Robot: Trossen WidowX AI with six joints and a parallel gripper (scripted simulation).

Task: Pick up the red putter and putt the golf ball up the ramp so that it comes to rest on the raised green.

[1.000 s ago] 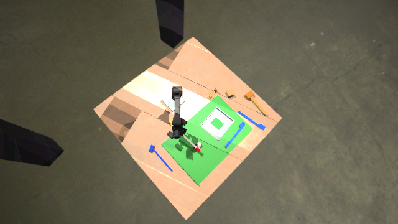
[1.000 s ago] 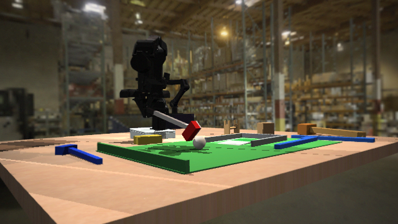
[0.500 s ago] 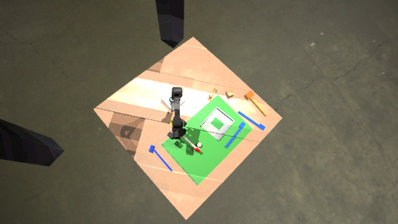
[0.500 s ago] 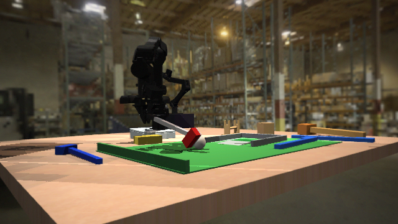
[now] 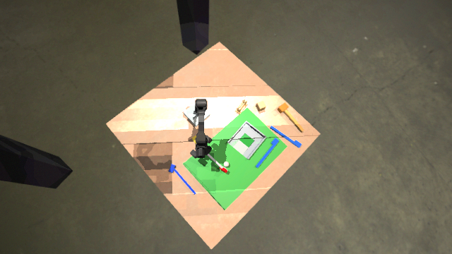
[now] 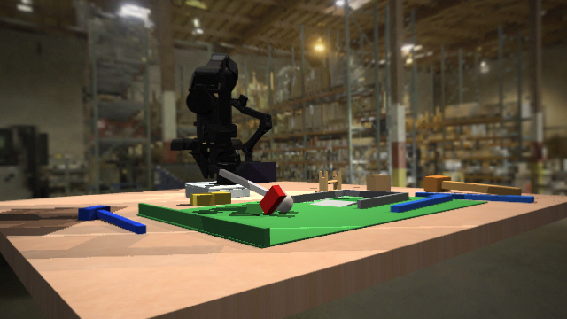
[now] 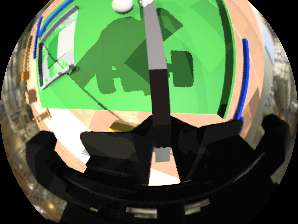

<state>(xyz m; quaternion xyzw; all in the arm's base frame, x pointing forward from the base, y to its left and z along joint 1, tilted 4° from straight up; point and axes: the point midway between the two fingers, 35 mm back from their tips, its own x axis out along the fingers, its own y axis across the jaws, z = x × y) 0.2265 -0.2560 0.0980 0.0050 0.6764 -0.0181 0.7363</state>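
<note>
The gripper [image 5: 202,152] is clamped on the putter's [image 5: 216,162] shaft, with the red head [image 6: 273,199] low on the mat [image 5: 240,176] just beside the ball [image 5: 226,164], so this looks like the address before the stroke. Next comes a push sending the ball right, toward the ramp and green [image 5: 247,141]. The top view shows that line, while the exterior view hides most of the ball behind the head.

Arm: my gripper [image 5: 204,152] sits over the green mat [image 5: 236,176], clamped on the red putter [image 5: 218,164].
Putter: its shaft slants away from me, red head low on the mat.
Golf ball [image 5: 226,164]: white, just beside the putter head.
Raised green [image 5: 246,140]: grey-framed, beyond the ball.
Table [image 5: 212,219]: blue putters [image 5: 181,178] lie on and off the mat; an orange mallet [image 5: 290,116] lies near one edge.
</note>
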